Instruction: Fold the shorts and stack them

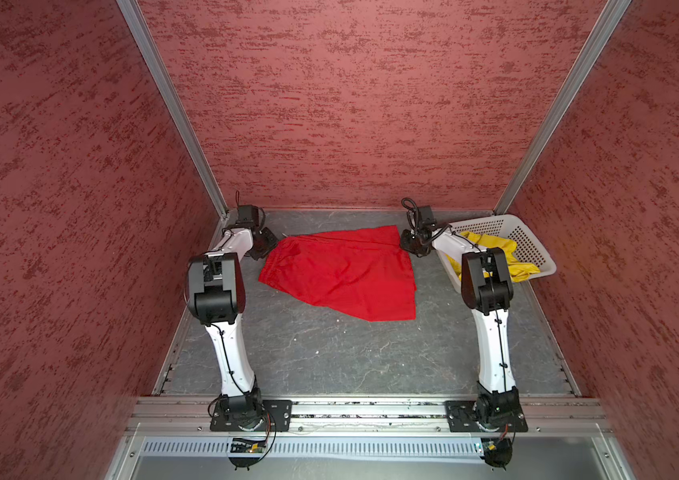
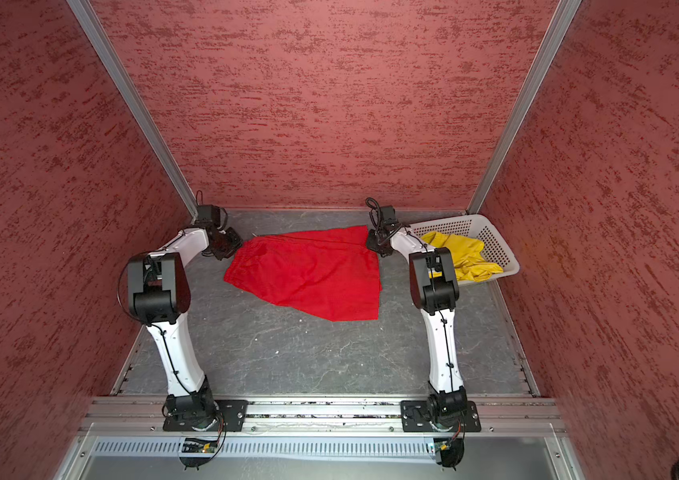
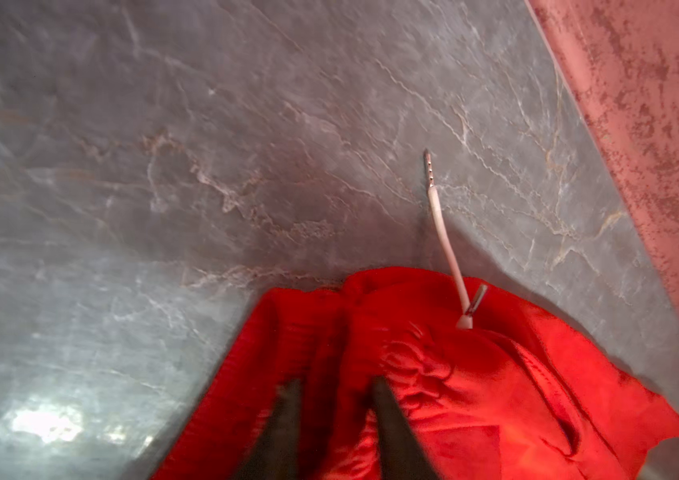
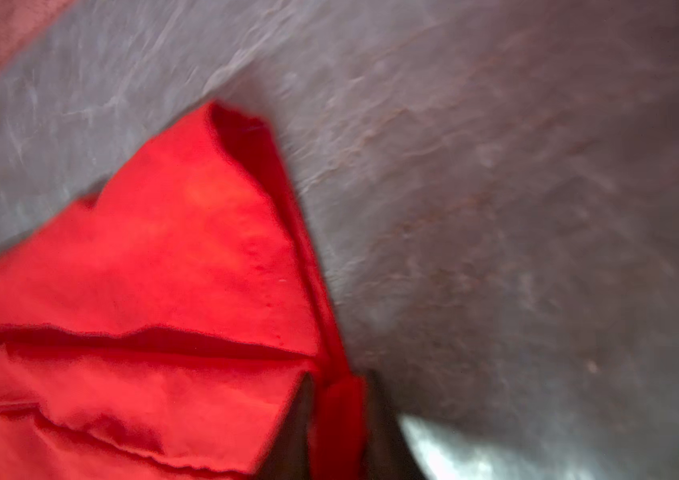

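The red shorts [image 1: 342, 270] [image 2: 308, 270] lie spread on the grey table, waist end to the left in both top views. My left gripper [image 1: 265, 245] [image 2: 230, 245] [image 3: 335, 386] is shut on the gathered waist corner at the far left. In the left wrist view a white drawstring [image 3: 446, 237] trails from the waist onto the table. My right gripper [image 1: 408, 243] [image 2: 375, 241] [image 4: 340, 382] is shut on the far right corner of the red shorts [image 4: 163, 257], with a fold of cloth between its fingers. The yellow shorts [image 1: 516, 266] [image 2: 462, 249] lie crumpled in the basket.
A white perforated basket [image 1: 533, 241] [image 2: 495, 241] stands at the far right corner, partly behind the right arm. Red textured walls close in the table [image 1: 329, 357] on three sides. A metal rail with both arm bases runs along the near edge.
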Robot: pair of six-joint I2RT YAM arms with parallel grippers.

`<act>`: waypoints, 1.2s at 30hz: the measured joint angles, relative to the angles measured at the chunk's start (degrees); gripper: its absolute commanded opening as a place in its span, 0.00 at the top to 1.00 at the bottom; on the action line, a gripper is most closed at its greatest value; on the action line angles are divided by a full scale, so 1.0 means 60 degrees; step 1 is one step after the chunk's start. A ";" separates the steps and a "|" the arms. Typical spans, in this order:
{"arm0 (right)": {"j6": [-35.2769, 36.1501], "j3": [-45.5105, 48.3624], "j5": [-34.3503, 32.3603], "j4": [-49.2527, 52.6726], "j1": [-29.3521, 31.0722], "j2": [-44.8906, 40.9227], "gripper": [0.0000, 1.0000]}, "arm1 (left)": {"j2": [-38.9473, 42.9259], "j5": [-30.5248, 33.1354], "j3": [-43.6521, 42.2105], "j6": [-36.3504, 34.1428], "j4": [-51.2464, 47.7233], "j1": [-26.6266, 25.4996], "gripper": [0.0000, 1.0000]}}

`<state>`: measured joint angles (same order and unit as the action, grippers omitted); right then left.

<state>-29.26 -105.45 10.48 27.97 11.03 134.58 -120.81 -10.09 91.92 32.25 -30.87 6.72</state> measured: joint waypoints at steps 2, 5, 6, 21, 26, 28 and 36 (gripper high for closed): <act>-0.0080 0.0076 0.0160 -0.0146 0.0000 0.0004 1.00 | -0.0007 -0.0015 0.0000 0.0058 0.0033 0.0018 1.00; -0.0175 0.0284 0.0262 -0.0463 0.0000 -0.0058 1.00 | -0.0004 -0.0036 -0.0004 0.0084 0.0076 0.0047 1.00; -0.0208 0.0375 0.0255 -0.0517 0.0000 -0.0117 1.00 | -0.0004 -0.0051 -0.0025 0.0084 0.0091 0.0062 1.00; -0.0146 -0.0525 -0.0484 -0.0474 0.0015 -0.1756 1.00 | 0.1439 -0.0729 -0.1523 0.0521 0.0696 0.0426 1.00; -0.0073 -0.1861 -0.0568 -0.0200 0.0015 -0.1311 1.00 | 0.1967 -0.1064 -0.2106 0.0692 0.0933 0.0583 1.00; -0.0018 -0.3271 -0.0557 0.0051 0.0018 -0.0488 1.00 | 0.2033 -0.1126 -0.2197 0.0725 0.0969 0.0627 1.00; -0.0022 -0.6736 -0.0430 0.0200 0.0022 0.2718 0.99 | 0.1891 -0.1158 -0.2233 0.0765 0.1271 0.0663 1.00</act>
<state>-29.39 -145.86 7.90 29.17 11.16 150.89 -109.47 -17.04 78.52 36.84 -23.24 10.70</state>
